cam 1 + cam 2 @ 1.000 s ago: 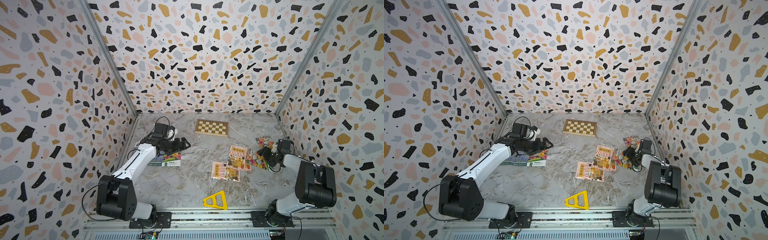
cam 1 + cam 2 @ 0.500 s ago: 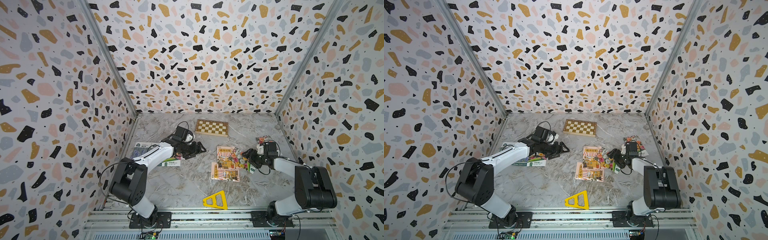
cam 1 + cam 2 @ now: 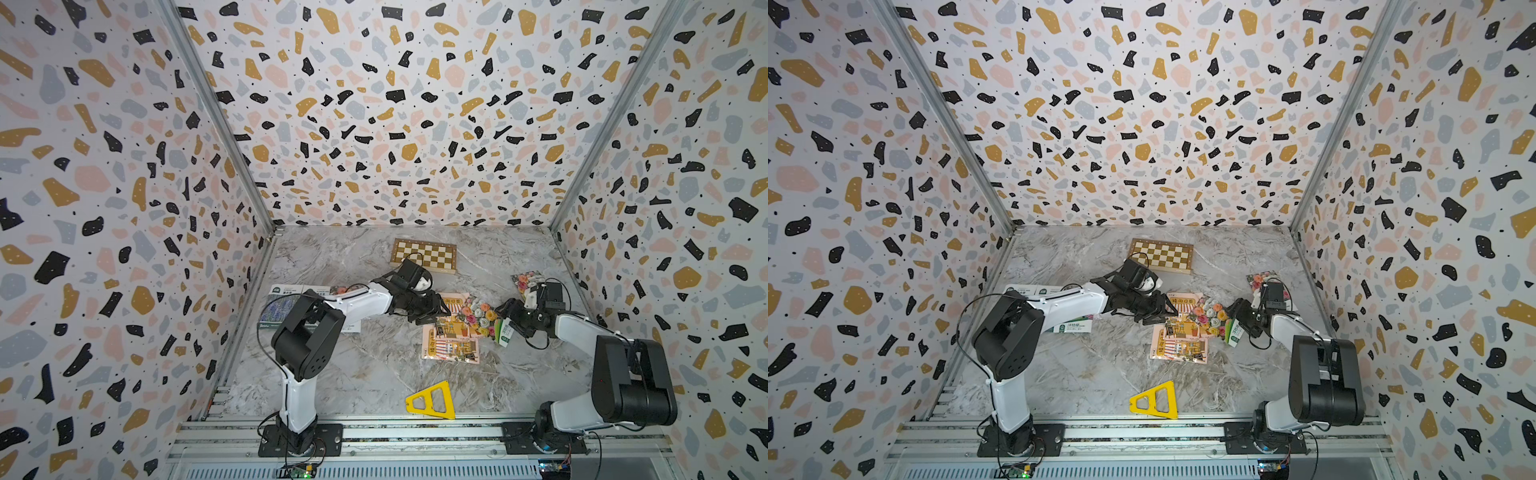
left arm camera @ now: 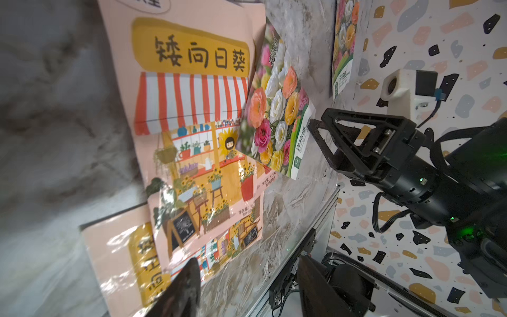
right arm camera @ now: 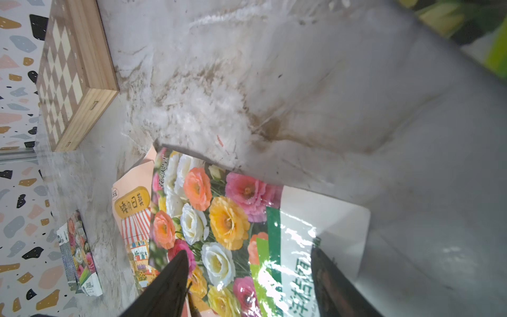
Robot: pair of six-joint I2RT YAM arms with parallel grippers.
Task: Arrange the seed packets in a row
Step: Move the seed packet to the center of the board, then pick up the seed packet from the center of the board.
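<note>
As viewed in both top views, the seed packets are spread in three groups on the table [image 3: 353, 374], and no row is formed yet. Two lavender packets [image 3: 272, 309] are laid side by side near the left wall, partly hidden by the left arm. The white-green label of a first flower packet [image 3: 1073, 327] is seen just beside them, under the same arm. Three pink packets [image 3: 451, 332] are overlapped in a loose pile at mid-table. A tilted flower packet [image 4: 274, 109] is laid partly on the pile's right side. A far flower packet [image 3: 525, 281] is laid flat near the right wall, behind the right arm. The left gripper [image 4: 247, 259] is held low at the pile's left side, jaws apart. A lower corner of the pile is seen between its fingers [image 4: 186, 285] (contact cannot be told). The right gripper [image 5: 248, 252] is set over the label end of the tilted flower packet, jaws apart. One of its fingers is seen over the flowers and one over the white label; whether the packet is pinched cannot be told. The chessboard [image 3: 424, 255] is noted at the back and the triangle [image 3: 430, 401] at the front edge, both well apart from the packets.
</note>
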